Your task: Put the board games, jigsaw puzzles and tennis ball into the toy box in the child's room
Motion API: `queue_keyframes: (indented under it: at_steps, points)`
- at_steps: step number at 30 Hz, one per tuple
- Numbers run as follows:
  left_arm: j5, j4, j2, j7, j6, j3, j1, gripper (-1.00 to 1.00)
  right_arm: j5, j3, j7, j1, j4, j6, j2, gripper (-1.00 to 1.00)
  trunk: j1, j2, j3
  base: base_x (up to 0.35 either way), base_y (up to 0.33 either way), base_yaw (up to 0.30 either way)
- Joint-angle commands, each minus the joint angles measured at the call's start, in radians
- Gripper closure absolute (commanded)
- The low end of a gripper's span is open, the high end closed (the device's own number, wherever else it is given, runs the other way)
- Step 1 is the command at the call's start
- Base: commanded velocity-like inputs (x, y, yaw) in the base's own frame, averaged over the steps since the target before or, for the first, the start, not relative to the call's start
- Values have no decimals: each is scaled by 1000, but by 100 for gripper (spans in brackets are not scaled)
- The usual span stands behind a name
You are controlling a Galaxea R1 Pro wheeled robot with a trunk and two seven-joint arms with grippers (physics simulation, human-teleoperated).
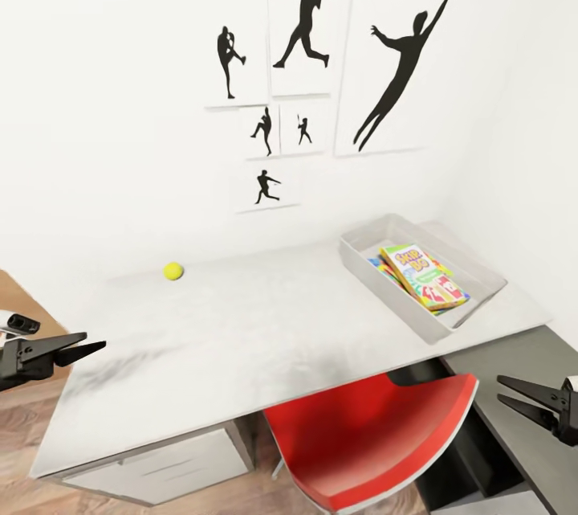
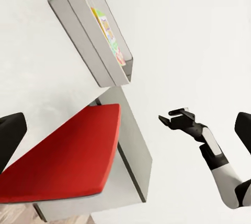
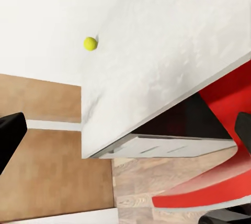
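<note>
toys point(image 1: 424, 276) overlap in the toy box point(image 1: 365, 267), lower ones hidden.

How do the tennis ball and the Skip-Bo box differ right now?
The tennis ball is small, round and plain yellow-green; the Skip-Bo box is larger, flat and multicoloured. The ball sits loose on the table near the wall; the box already lies tilted inside the toy box. Neither is held.

White wall point(image 1: 120, 97), red chair point(image 1: 369, 435), wood floor point(image 1: 32, 418)
</note>
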Motion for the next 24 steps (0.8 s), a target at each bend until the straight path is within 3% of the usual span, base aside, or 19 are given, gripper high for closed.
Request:
queue_keyframes:
  at_steps: [1,14,24]
  points:
    - [10,2,-2,-4,9,-10,-6,-100,4,-2,6,0,0,2,0,-100,1,-2,0,-128,7,65]
    - [9,16,-4,-7,5,-12,-6,-100,3,-19,6,0,1,2,0,-100,1,-2,21,-72,56,65]
    - [9,17,-3,-7,3,-12,-6,-100,3,-19,6,1,1,2,0,-100,1,-2,38,-2,150,67]
